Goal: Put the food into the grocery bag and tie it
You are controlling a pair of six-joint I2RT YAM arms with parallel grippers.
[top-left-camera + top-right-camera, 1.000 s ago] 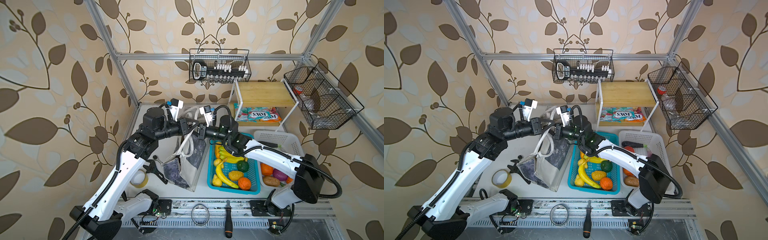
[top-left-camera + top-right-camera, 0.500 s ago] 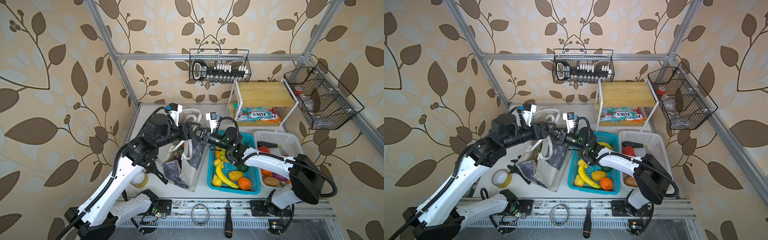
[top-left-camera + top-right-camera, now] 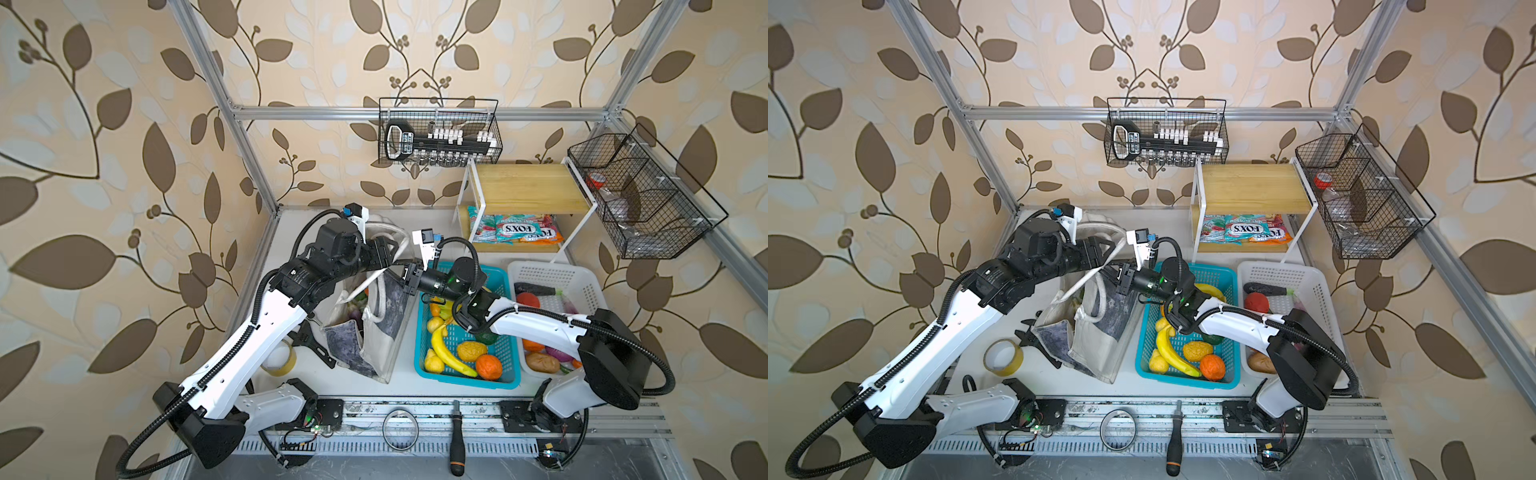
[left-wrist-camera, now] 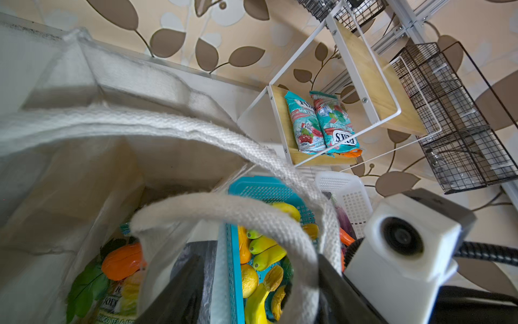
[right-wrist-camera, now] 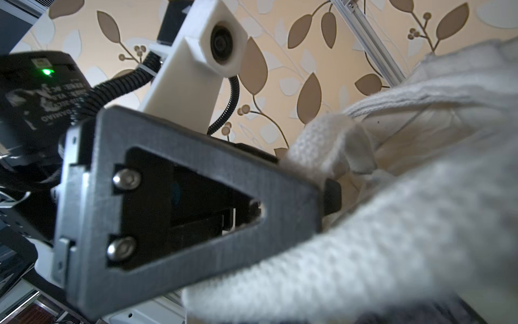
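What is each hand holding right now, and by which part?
The right hand is shut on one white strap handle of the grocery bag. The left hand is open, a strap loop lying loose between its fingers.

Beige wallpaper (image 3: 124, 166) with brown leaves is enclosing the white worktop (image 3: 1067, 384); a wooden shelf (image 3: 523, 187) is standing back right.
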